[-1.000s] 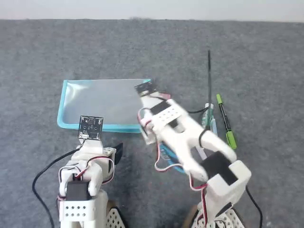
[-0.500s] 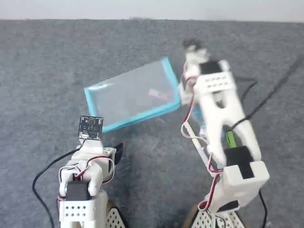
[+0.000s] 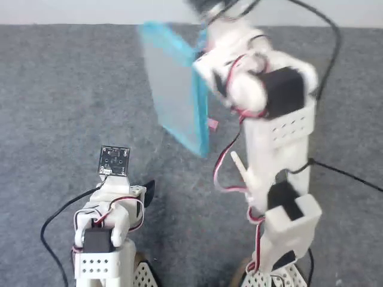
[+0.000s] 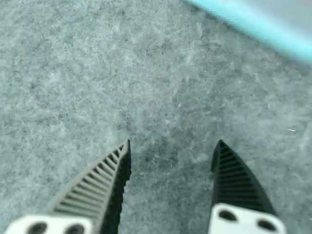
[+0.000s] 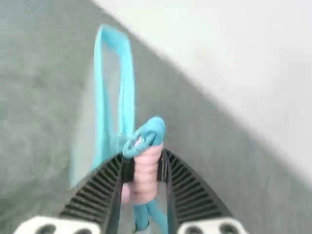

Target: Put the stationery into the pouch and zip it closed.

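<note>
The clear pouch [image 3: 175, 84] with teal edging hangs in the air, tilted on end, high over the grey mat. My right gripper [image 3: 209, 51] holds it from above at the far middle. In the right wrist view the right gripper [image 5: 144, 163] is shut on the pouch's pink zipper pull [image 5: 144, 173], and the pouch [image 5: 109, 92] dangles beyond it. A small pink piece [image 3: 212, 124] shows at the pouch's lower corner. A white pen-like item [image 3: 242, 169] lies by the right arm. My left gripper [image 4: 170, 146] is open over bare mat at the front left, its dark finger [image 3: 148, 191] visible from above.
Grey mat [image 3: 60, 89] covers the whole table, and a pale wall runs along the back. The raised right arm [image 3: 281, 119] stands tall over the right middle, with its cable [image 3: 341, 170] trailing off to the right. The pouch's teal edge [image 4: 253, 24] crosses the left wrist view.
The right arm has swung from the middle to the back and lifted the pouch off the mat, turning it from flat to hanging on end. The left arm has stayed still.
</note>
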